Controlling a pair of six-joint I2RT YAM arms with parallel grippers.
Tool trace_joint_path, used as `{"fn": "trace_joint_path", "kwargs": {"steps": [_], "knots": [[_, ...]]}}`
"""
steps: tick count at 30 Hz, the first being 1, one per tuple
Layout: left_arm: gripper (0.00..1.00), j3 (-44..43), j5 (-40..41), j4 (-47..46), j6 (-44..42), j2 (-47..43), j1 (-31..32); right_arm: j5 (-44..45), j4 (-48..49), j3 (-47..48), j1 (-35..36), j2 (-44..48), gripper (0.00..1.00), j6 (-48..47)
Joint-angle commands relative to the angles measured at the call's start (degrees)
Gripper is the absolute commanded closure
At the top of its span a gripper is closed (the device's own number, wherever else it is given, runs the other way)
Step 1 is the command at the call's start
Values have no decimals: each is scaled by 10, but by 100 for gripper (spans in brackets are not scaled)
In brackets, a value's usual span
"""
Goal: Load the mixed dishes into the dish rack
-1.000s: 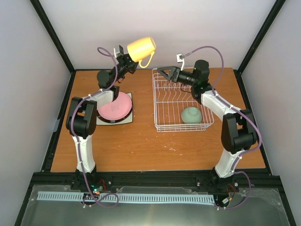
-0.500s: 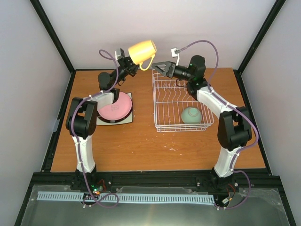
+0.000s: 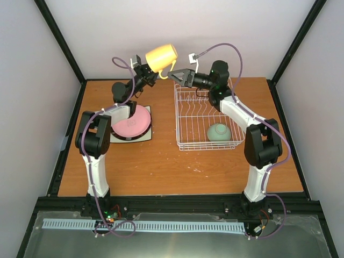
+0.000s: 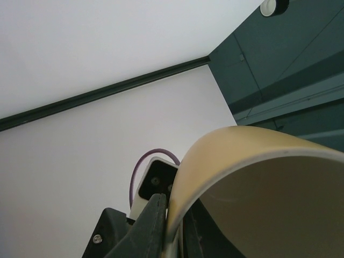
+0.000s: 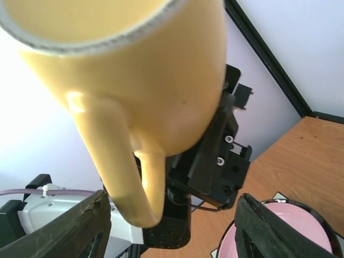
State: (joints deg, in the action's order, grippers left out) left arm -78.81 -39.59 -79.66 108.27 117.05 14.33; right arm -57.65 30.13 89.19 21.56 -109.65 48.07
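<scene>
The counter (image 3: 161, 161) carries the rack (image 3: 179, 124) at 2 o'clock and the pink plate (image 3: 131, 124) at 10 o'clock. The bowl (image 3: 219, 131) sits in the rack, at 5 o'clock. The mug (image 3: 161, 57) is in the air at 12 o'clock, and the left claw (image 3: 151, 72) pinches its wall. The right claw (image 3: 176, 75) is spread, with one finger on each side of its handle.

Orange-brown wooden tabletop (image 3: 161, 161), boxed in by pale lilac-white walls (image 3: 215, 24) and black metal corner posts (image 3: 60, 43). Along the near edge, a white slotted plastic strip (image 3: 161, 226) lying across a shiny grey sheet (image 3: 177, 244).
</scene>
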Motion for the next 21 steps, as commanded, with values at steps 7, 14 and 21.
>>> {"fn": "trace_joint_path", "kwargs": {"steps": [7, 14, 21], "knots": [[99, -17, 7, -35, -9, -9, 6, 1, -28, 21, 10, 4, 41, -22], [97, 5, -8, -14, -18, -32, 11, -10, -31, 37, 10, -8, 58, -22], [97, 8, -17, 3, -31, -42, 11, -17, -21, 40, 11, -14, 83, -13]]}}
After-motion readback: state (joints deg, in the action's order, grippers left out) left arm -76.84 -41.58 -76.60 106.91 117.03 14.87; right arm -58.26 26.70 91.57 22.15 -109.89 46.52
